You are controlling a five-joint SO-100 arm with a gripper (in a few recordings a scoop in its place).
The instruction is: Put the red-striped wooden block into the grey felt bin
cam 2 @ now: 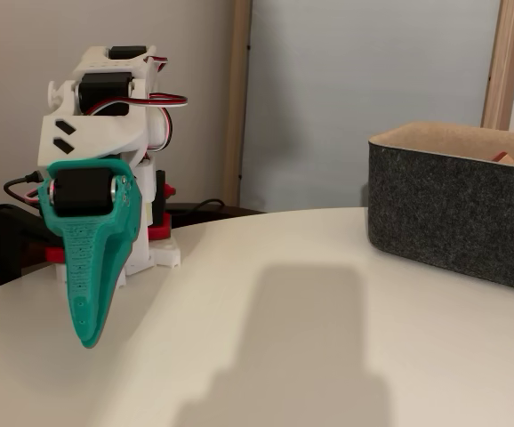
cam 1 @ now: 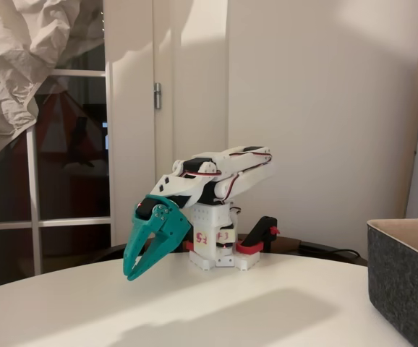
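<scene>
The teal gripper [cam 1: 138,269] hangs just above the white table [cam 1: 267,311], its fingers a narrow gap apart and holding nothing. Over in the grey felt bin [cam 2: 453,213], a reddish corner [cam 2: 501,157] peeks above the rim, possibly the red-striped wooden block. If so, only parking remains.

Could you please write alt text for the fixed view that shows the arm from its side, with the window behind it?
A white robot arm sits folded on a round white table, its teal two-finger gripper pointing down, slightly open and empty. The corner of a dark grey felt bin with a pale inside shows at the right edge.
</scene>
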